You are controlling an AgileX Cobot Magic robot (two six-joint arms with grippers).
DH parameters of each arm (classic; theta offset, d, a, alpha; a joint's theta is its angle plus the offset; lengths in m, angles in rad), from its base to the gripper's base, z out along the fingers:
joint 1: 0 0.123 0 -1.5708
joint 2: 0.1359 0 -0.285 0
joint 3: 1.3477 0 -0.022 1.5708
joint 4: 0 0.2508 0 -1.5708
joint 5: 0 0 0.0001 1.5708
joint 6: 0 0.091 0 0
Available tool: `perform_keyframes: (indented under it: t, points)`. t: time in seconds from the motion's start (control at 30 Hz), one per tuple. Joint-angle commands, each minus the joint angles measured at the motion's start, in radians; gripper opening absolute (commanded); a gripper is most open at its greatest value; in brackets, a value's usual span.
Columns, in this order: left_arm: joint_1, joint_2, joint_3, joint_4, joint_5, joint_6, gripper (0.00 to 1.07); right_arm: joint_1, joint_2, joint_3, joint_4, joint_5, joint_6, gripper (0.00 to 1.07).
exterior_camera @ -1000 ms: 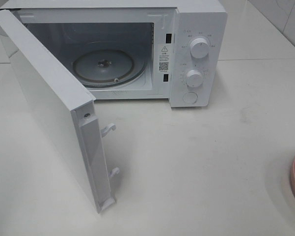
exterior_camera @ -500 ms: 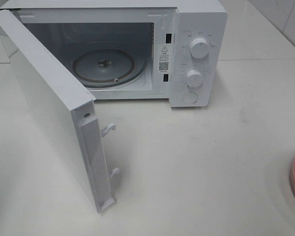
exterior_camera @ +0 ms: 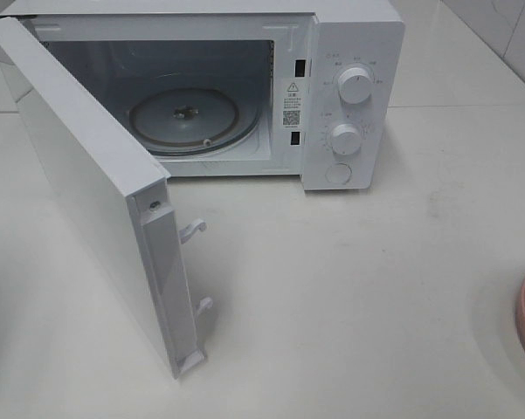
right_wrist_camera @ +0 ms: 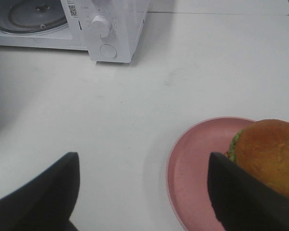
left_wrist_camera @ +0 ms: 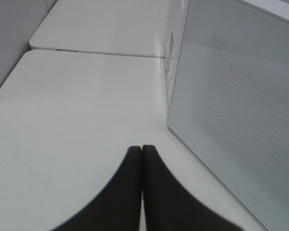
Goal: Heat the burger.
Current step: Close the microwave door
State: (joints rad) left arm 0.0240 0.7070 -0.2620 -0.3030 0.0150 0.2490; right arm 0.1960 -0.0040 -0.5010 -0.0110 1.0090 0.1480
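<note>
Sitting on the pink plate (right_wrist_camera: 192, 168), the burger (right_wrist_camera: 269, 154) is just beside the right gripper (right_wrist_camera: 144, 192) — jaws wide, empty. The left gripper (left_wrist_camera: 142, 159) is closed, far off by the microwave door (left_wrist_camera: 231, 120).

I can make out a warning triangle and a QR code on a white sticker (exterior_camera: 292, 104) on the microwave (exterior_camera: 354, 52) frame beside the cavity. Its small print, and the markings around the two dials (exterior_camera: 355, 85), are too fine for me to read.
</note>
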Motion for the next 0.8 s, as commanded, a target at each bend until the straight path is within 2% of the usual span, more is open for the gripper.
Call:
perform_keyframes:
  t: [0.03,0.1,0.13,0.2,0.4,0.47,0.5,0.57,0.6,0.63,0.67,0.7,0.73,0.77,0.8]
  points:
    - [-0.012,0.038,0.021,-0.015,-0.118,0.007,0.00,-0.004,-0.028,0.004,0.002,-0.014,-0.006,0.72]
    - [-0.047,0.089,0.031,-0.014,-0.235,-0.004,0.00,-0.004,-0.028,0.004,0.002,-0.014,-0.006,0.72]
    - [-0.047,0.089,0.031,-0.014,-0.235,-0.004,0.00,-0.004,-0.028,0.004,0.002,-0.014,-0.006,0.72]
    - [-0.100,0.161,0.038,-0.009,-0.341,-0.004,0.00,-0.004,-0.028,0.004,0.002,-0.014,-0.006,0.72]
    - [-0.187,0.292,0.038,0.042,-0.490,-0.015,0.00,-0.004,-0.028,0.004,0.002,-0.014,-0.006,0.72]
    - [-0.210,0.379,0.038,0.102,-0.569,-0.068,0.00,-0.004,-0.028,0.004,0.002,-0.014,-0.006,0.72]
    - [-0.210,0.379,0.038,0.102,-0.569,-0.068,0.00,-0.004,-0.028,0.004,0.002,-0.014,-0.006,0.72]
    - [-0.211,0.453,0.038,0.193,-0.644,-0.164,0.00,-0.004,-0.028,0.004,0.002,-0.014,-0.006,0.72]
    - [-0.211,0.453,0.038,0.193,-0.644,-0.164,0.00,-0.004,-0.028,0.004,0.002,-0.014,-0.006,0.72]
    - [-0.211,0.496,0.038,0.283,-0.700,-0.221,0.00,-0.004,-0.028,0.004,0.002,-0.014,-0.006,0.72]
    - [-0.211,0.496,0.038,0.283,-0.700,-0.221,0.00,-0.004,-0.028,0.004,0.002,-0.014,-0.006,0.72]
    - [-0.211,0.536,0.038,0.367,-0.744,-0.274,0.00,-0.004,-0.028,0.004,0.002,-0.014,-0.006,0.72]
    - [-0.211,0.559,0.038,0.406,-0.767,-0.296,0.00,-0.004,-0.028,0.004,0.002,-0.014,-0.006,0.72]
    - [-0.211,0.559,0.038,0.406,-0.767,-0.296,0.00,-0.004,-0.028,0.004,0.002,-0.014,-0.006,0.72]
    - [-0.211,0.604,0.038,0.454,-0.802,-0.324,0.00,-0.004,-0.028,0.004,0.002,-0.014,-0.006,0.72]
